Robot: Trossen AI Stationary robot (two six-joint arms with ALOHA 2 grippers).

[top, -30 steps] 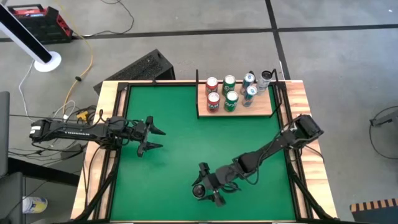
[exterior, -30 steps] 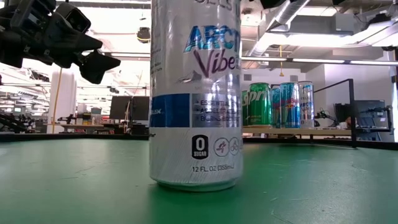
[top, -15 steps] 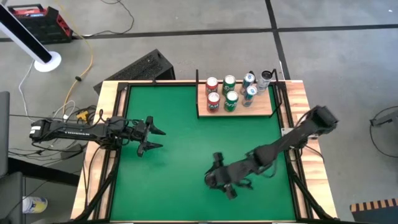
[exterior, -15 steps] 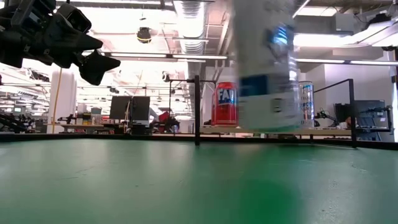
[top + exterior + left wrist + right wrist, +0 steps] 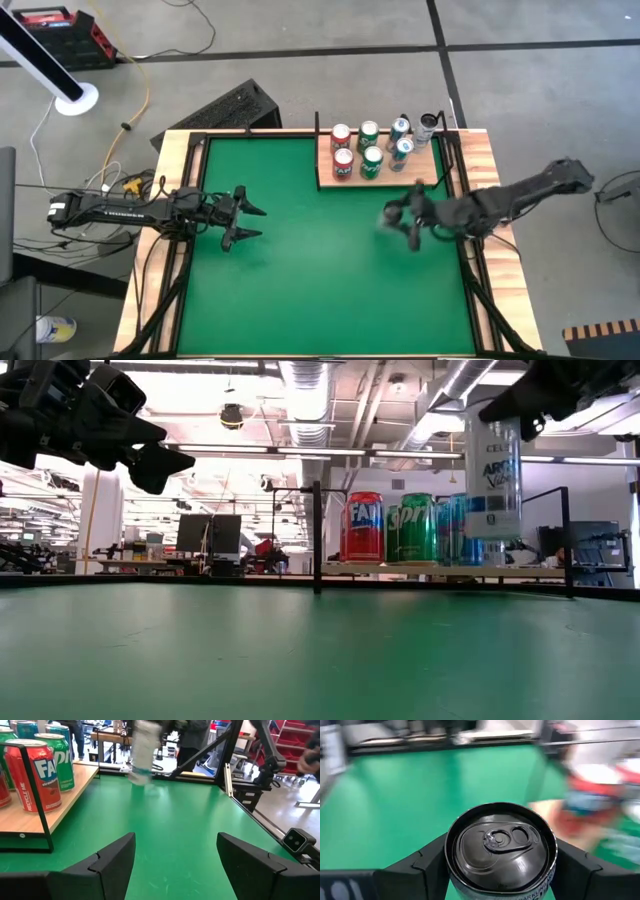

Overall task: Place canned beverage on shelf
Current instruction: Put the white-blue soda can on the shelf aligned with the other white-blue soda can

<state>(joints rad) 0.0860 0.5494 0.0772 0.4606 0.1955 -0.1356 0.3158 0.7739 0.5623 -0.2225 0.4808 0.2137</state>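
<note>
- right gripper (image 5: 403, 220) clamped on the silver can (image 5: 492, 478) — fingers on both sides of the can body, black lid with pull tab facing the wrist camera (image 5: 501, 846)
- can is airborne, upright, well clear of the green table (image 5: 300, 270); in the low view it hangs just in front of the shelf's right half, its base about level with the middles of the cans standing there
- from above, the gripper sits just off the shelf's front edge, near its right corner
- shelf (image 5: 420, 176) is at the table's far right; light wood plank, black posts
- already on it: red Fanta can (image 5: 362, 527), green Sprite can (image 5: 412, 527), more cans behind — high view shows six in two rows, plus one more at the back right corner
- front right part of the plank is bare wood
- left gripper (image 5: 247, 220) parked above the table's left side, well apart from the shelf; jaws spread, holding nothing
- left wrist view: both left fingers (image 5: 112, 860) apart over bare green, shelf corner post and Fanta can beyond
</note>
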